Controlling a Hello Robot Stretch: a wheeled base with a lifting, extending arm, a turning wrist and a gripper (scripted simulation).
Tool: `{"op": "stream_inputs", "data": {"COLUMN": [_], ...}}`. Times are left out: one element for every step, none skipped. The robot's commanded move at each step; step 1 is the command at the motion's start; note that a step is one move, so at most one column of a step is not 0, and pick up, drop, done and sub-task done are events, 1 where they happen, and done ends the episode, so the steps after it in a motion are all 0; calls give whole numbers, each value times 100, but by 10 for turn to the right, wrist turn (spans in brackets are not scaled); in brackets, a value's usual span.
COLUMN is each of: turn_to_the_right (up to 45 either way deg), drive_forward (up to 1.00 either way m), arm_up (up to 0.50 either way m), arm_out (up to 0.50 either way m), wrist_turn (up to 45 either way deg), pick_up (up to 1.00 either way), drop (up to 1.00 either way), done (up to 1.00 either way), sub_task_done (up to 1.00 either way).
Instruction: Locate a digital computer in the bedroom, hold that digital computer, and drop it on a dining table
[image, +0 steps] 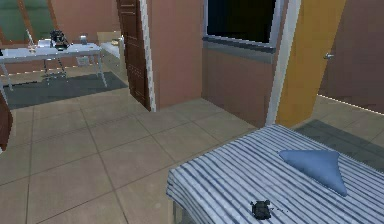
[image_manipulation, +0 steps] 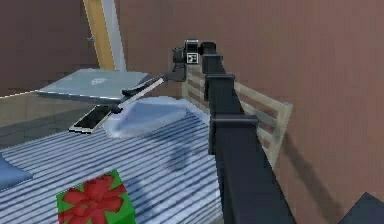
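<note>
— So, what lies ahead of the robot, starting from the left?

— Far off on the forward view's left stands a white tabletop (image: 80, 50) with a few small things on it that I can't make out. Then come a dark brown door (image: 133, 50), a dark window (image: 240, 20) and an orange door (image: 310, 60). Nearest, at the lower right, is a striped bed (image: 230, 170) with a blue pillow (image: 315, 165) and a small dark thing (image: 262, 208) on the cover at the bottom.

— And the computer?

— That's in the arm side view. At the left a grey laptop (image_manipulation: 80, 84) hangs in the air, clear of the bedcover, right at the far end of the end effector (image_manipulation: 130, 96). So the end effector holds it. How its fingers are set, I cannot tell.

— Anything else there?

— A red-and-green gift box (image_manipulation: 95, 200) lies on the cover at the bottom. A pale pillow (image_manipulation: 150, 120) sits below the fingers. Then comes the dark arm (image_manipulation: 240, 150), and right of that a wooden headboard (image_manipulation: 262, 112) against the brown wall.
</note>
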Motion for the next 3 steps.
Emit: {"op": "stream_inputs", "data": {"turn_to_the_right": [0, 0, -450], "drive_forward": [0, 0, 0], "arm_up": [0, 0, 0], "arm_out": [0, -48, 0], "wrist_turn": [-420, 0, 0], "pick_up": [0, 0, 0], "drop": [0, 0, 0], "done": [0, 0, 0], "sub_task_done": [0, 0, 0]}}
